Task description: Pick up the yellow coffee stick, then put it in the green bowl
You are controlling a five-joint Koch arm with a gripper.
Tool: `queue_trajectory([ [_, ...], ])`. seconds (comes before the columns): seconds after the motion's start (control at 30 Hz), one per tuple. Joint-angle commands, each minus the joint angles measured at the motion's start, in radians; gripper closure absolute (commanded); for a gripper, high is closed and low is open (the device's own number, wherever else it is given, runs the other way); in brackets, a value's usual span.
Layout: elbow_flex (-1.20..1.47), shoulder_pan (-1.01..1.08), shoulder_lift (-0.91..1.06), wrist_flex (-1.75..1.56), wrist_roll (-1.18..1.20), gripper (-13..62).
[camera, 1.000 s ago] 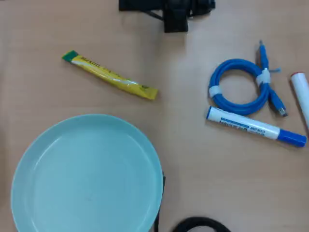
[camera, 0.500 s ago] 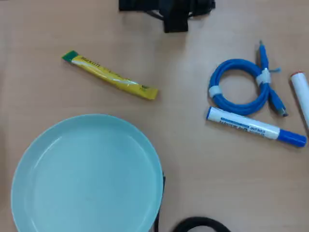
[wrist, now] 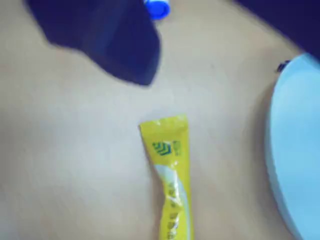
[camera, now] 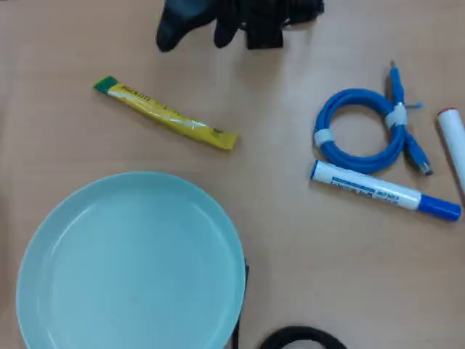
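The long yellow foil coffee stick (camera: 165,114) lay flat on the wooden table (camera: 290,240), just above the wide pale mint-green bowl (camera: 131,265) in the overhead view, untouched. The black gripper (camera: 196,30) hovered near the top edge, its 2 tips apart.

The yellow coffee stick (camera: 165,113) lies flat and slanted on the wooden worktop (camera: 290,240), its green end toward the top-left corner, apart from everything else. The green bowl (camera: 131,263) fills the bottom-left corner, its rim near the stick's lower end but not touching. The dark end effector (camera: 195,30) reaches in at the top edge, above the stick, its two tips spread apart. Toward the right edge sit a coiled blue cable (camera: 367,127) and, just below it, a white marker with blue cap (camera: 385,191).
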Motion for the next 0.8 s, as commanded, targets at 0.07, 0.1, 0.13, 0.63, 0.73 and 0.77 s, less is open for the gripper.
queue_trajectory([
  [0.07,-0.094,0.049,-0.075,0.008,-0.071,-8.3],
  [0.1,-0.094,0.058,-0.094,0.008,-0.081,-8.3],
  [0.13,-0.095,0.075,-0.11,0.008,-0.089,-8.3],
  [0.63,-0.078,0.186,-0.347,-0.003,-0.199,-8.4],
  [0.73,-0.071,0.186,-0.387,-0.003,-0.201,-8.3],
  [0.77,-0.064,0.186,-0.407,-0.003,-0.201,-8.3],
])
